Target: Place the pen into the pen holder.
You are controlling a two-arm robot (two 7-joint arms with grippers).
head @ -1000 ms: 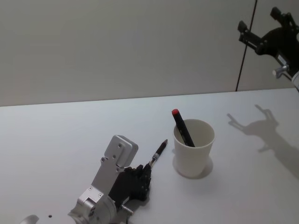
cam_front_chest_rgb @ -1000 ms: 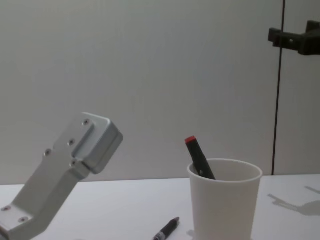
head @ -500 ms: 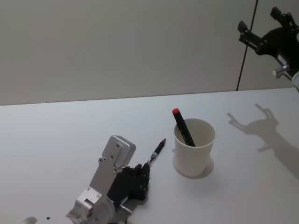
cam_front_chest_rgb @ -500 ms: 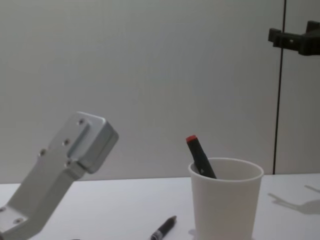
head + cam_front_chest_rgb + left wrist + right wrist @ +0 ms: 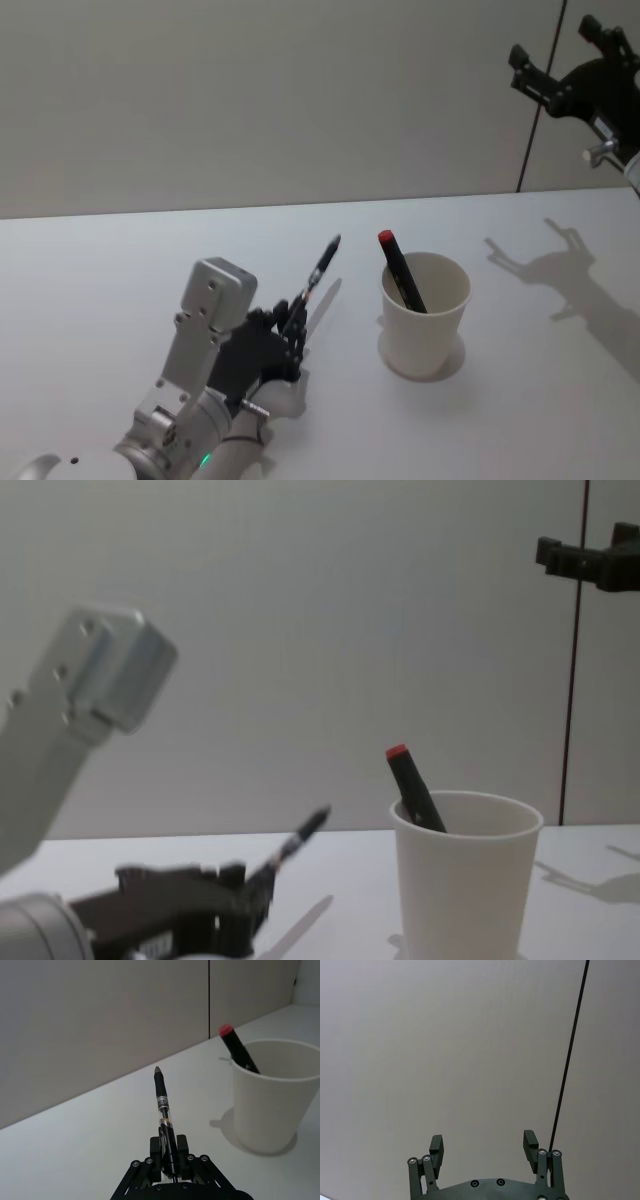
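Nearest me, down to the left of the pen holder (image 5: pixel 425 320), the left gripper (image 5: pixel 297 318) is clamped on the lower end of the pen (image 5: pixel 318 270). The pen slants up and away toward the wall, and its tip looks to be clear of the table (image 5: pixel 120 260), with its shadow lying on the surface beneath. A printed band runs round the barrel in the left wrist view – too small to read. A strip of bare table lies between the pen's tip and the holder; they are near but apart.

The holder stands upright, well in from the table's back edge. A red-capped marker (image 5: pixel 398 272) leans against its left inner rim, leaving most of the mouth open.

Farthest off, high above and to the right of the holder, the right gripper (image 5: pixel 555 40) hangs before the wall – fingers spread, nothing between them.
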